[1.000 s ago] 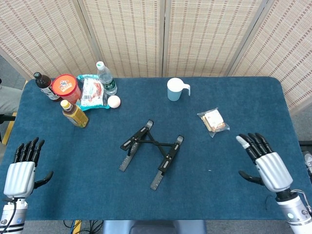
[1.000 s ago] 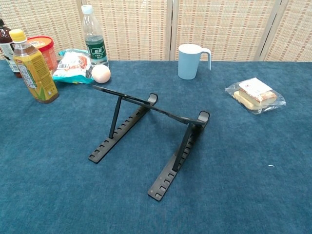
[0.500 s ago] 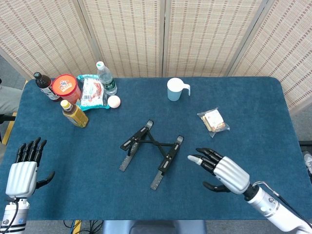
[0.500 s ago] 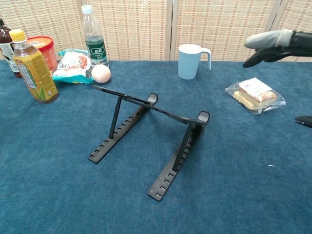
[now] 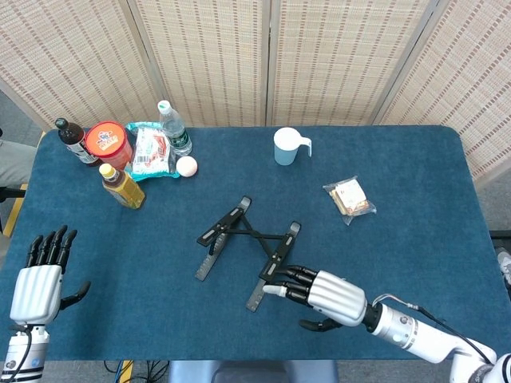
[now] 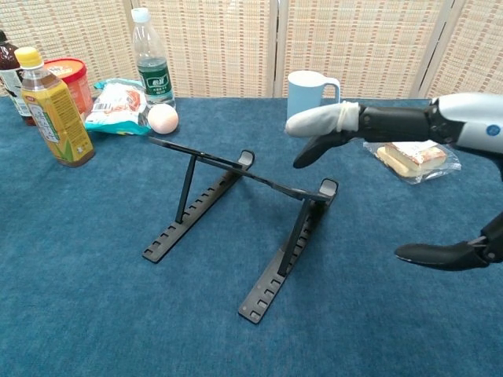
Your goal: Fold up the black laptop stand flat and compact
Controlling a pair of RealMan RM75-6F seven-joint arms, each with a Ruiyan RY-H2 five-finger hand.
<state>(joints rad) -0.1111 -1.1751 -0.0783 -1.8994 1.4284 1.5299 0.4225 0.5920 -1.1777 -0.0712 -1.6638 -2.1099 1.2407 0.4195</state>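
The black laptop stand (image 5: 247,250) (image 6: 240,219) stands unfolded in the middle of the blue table, its two notched rails on the cloth and crossed struts raised. My right hand (image 5: 321,294) (image 6: 409,157) is open, fingers stretched out level toward the stand's right rail, its fingertips (image 5: 275,289) well above that rail's near end, not touching it. My left hand (image 5: 36,286) is open at the table's front left corner, far from the stand, and the chest view does not show it.
A light blue mug (image 5: 286,146) (image 6: 309,98) stands behind the stand. A wrapped snack (image 5: 350,199) (image 6: 410,152) lies to the right. Bottles (image 5: 121,185) (image 6: 49,107), a red tub (image 5: 108,143), a snack bag (image 5: 150,151) and a white egg (image 5: 186,166) crowd the back left.
My right hand has swept left from the table's right side to the stand's right rail. The left hand and the stand have not moved.
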